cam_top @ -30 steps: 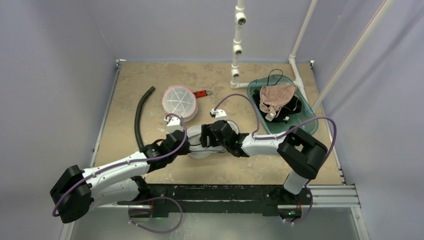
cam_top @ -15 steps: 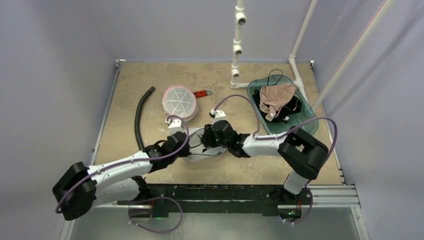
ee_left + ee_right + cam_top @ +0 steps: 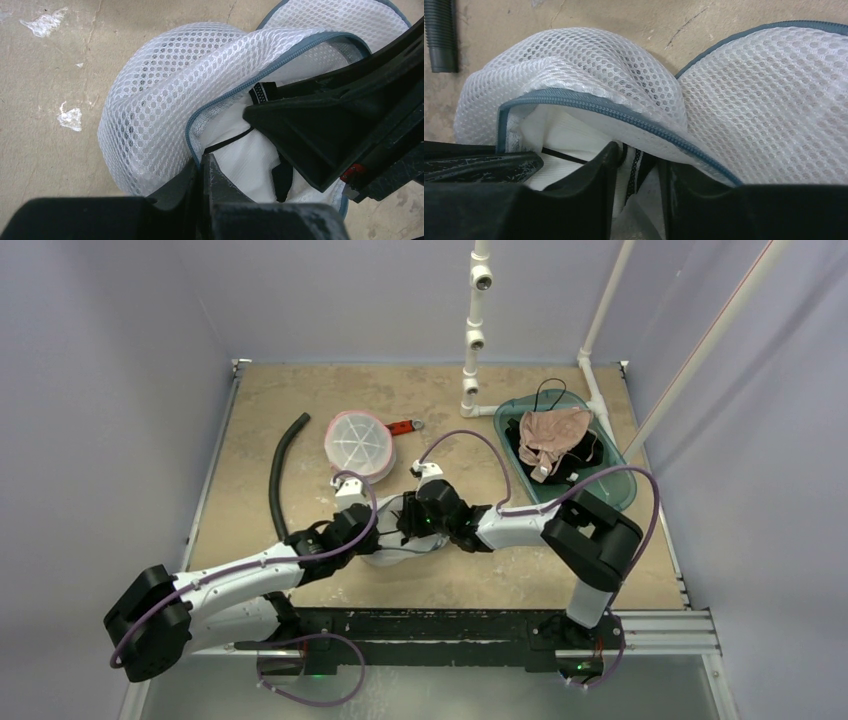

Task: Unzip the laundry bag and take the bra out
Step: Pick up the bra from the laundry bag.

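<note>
On the table, the step in hand looked to be drawing the bra out through the unzipped mouth. To do it well, one arm would need to hold the rim up and back while the other took firm hold of fabric, not mesh, and pulled out along the opening.

Both arms reached in from the lower corners of the top view and met at its centre, forearms low, wrists angled toward each other over the laundry bag. The bag lay there with its teal zip edge lifted.

The left gripper was pinched shut on that edge. The right gripper was pushed into the mouth, jaws partly apart. The bra was inside the bag, a black strap running between the right fingers. Their tips were hidden, so I could not tell whether they had it.
</note>
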`<state>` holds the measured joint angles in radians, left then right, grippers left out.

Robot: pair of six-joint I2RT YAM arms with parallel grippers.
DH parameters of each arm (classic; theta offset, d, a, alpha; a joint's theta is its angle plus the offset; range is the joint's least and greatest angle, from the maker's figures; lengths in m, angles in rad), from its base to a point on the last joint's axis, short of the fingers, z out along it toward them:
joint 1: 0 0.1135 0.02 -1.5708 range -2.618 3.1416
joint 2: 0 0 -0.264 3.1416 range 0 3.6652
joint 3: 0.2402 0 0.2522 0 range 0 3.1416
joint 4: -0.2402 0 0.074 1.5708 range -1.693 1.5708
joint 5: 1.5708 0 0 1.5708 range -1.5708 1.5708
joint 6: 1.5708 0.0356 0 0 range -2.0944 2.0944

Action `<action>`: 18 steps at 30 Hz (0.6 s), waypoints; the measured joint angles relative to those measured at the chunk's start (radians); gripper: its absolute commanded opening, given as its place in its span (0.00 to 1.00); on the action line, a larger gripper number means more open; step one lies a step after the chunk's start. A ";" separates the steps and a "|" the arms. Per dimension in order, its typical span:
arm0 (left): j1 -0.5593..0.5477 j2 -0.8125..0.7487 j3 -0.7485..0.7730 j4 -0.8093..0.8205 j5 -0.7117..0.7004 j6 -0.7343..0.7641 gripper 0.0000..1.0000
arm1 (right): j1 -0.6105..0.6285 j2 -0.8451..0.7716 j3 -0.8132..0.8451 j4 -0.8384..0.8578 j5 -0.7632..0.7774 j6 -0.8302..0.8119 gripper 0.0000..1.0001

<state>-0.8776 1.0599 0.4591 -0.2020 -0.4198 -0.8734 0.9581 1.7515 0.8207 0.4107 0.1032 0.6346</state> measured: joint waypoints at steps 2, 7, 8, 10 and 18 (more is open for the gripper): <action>0.000 -0.002 -0.004 0.000 0.000 -0.001 0.00 | 0.000 0.004 0.000 0.000 -0.003 -0.001 0.19; 0.000 -0.006 -0.013 -0.001 0.000 -0.005 0.00 | 0.000 0.002 0.000 0.000 -0.021 -0.006 0.00; 0.000 -0.006 -0.013 -0.001 0.000 -0.005 0.00 | 0.000 -0.001 0.000 -0.002 -0.022 -0.008 0.00; 0.000 -0.010 -0.013 -0.003 0.000 -0.006 0.00 | 0.000 -0.015 0.000 -0.011 -0.026 -0.013 0.00; 0.000 -0.071 -0.012 -0.048 -0.008 -0.007 0.00 | 0.001 -0.230 -0.039 -0.034 -0.043 -0.054 0.00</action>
<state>-0.8776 0.9886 0.4469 -0.2497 -0.4282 -0.8806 0.9592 1.5211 0.7818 0.3767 0.0597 0.5808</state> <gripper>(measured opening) 0.012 0.023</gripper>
